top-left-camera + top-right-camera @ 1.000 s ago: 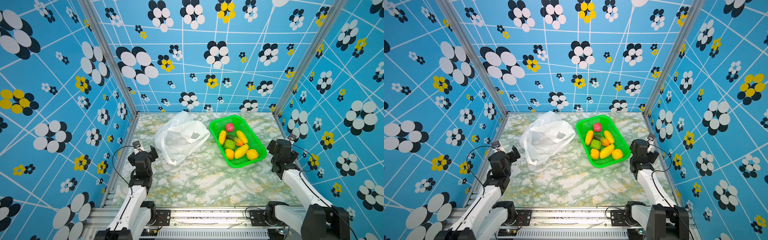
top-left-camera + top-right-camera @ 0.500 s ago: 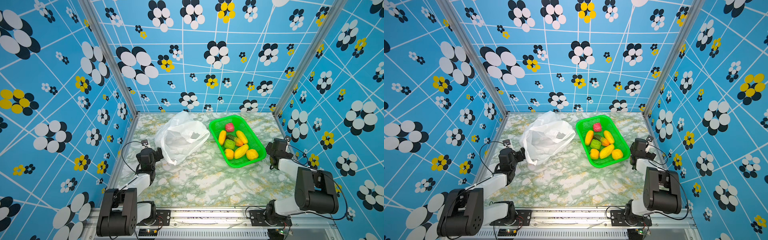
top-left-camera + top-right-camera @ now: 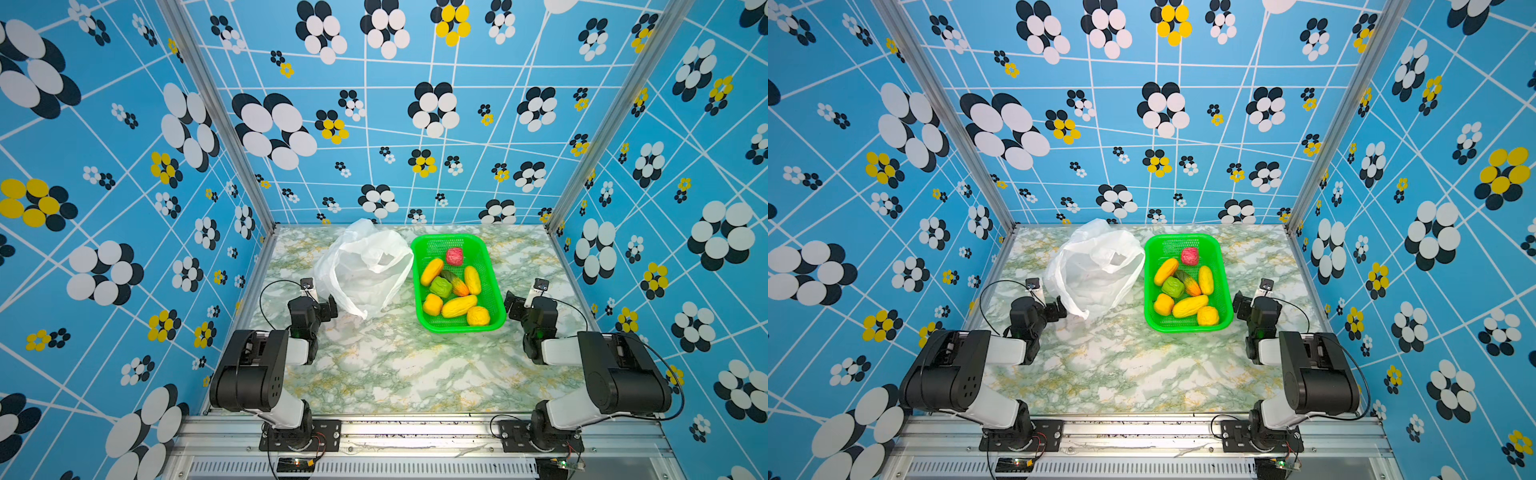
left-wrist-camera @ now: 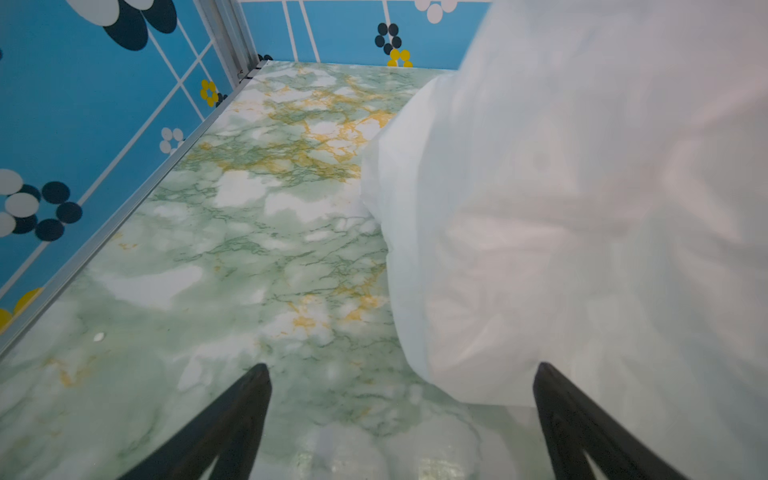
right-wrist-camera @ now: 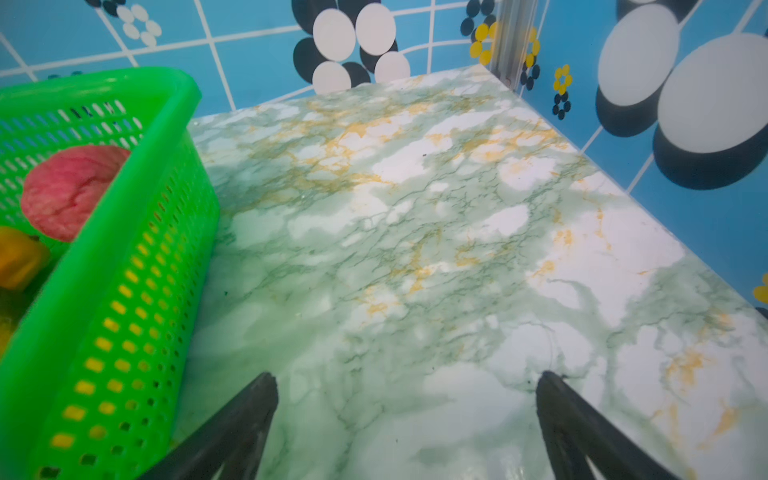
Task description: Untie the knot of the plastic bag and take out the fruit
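Still moving, left and right of centre in a top view, the left gripper [image 3: 328,305] and right gripper [image 3: 512,306] gape empty, seemingly finished, because the plastic bag [image 3: 365,266] lies slack and open mid-frame and the fruit [image 3: 455,286] sits in the green basket [image 3: 459,329] beside it.

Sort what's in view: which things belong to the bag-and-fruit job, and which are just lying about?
Job: plastic bag, lying slack; fruit, eight pieces in the green basket; left gripper and right gripper, both open and empty.
Lying about: green basket, unnamed in the task though it holds the fruit; marble table.
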